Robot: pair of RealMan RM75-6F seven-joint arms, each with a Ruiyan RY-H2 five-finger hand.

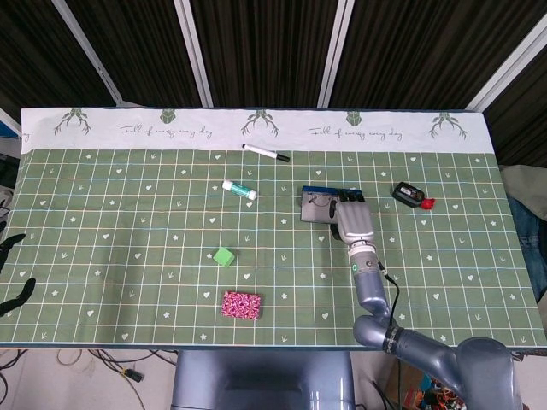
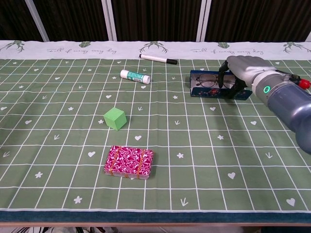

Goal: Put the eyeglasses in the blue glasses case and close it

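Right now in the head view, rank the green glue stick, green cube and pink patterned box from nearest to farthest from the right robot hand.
Measured from the right robot hand:
1. Green glue stick, to its left and a little farther back.
2. Green cube, left and nearer the front edge.
3. Pink patterned box, farthest, front left.

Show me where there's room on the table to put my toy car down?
Most room lies left of the green cube and right of the pink patterned box. It's crowded by the blue glasses case, where the right hand sits.
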